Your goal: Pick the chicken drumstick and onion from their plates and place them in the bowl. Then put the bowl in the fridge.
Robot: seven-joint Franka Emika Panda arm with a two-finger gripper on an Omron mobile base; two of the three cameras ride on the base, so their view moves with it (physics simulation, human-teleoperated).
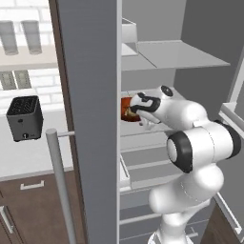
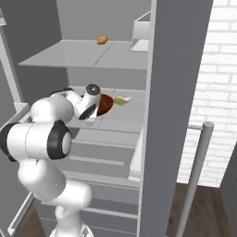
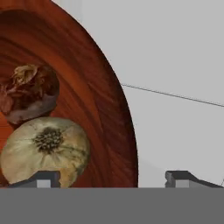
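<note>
The reddish-brown wooden bowl (image 3: 109,109) sits on a pale middle shelf (image 3: 175,131) inside the open grey fridge (image 1: 90,95). The chicken drumstick (image 3: 28,92) and the onion (image 3: 46,148) lie side by side in the bowl. My gripper (image 3: 113,179) hangs over the bowl's rim, open, one fingertip (image 3: 43,179) above the onion side and the other outside the bowl above the shelf. From the base, the bowl (image 1: 126,110) peeks out behind my white hand, and it also shows as the bowl (image 2: 105,102) just beyond the wrist.
The fridge door edge and its long bar handle (image 1: 59,181) stand left of my arm, and the handle (image 2: 196,171) shows on the right. A small orange item (image 2: 102,40) and a white container (image 2: 141,37) sit on the upper shelf; a green-white packet (image 2: 122,99) lies beside the bowl. A black toaster (image 1: 25,117) stands on the counter.
</note>
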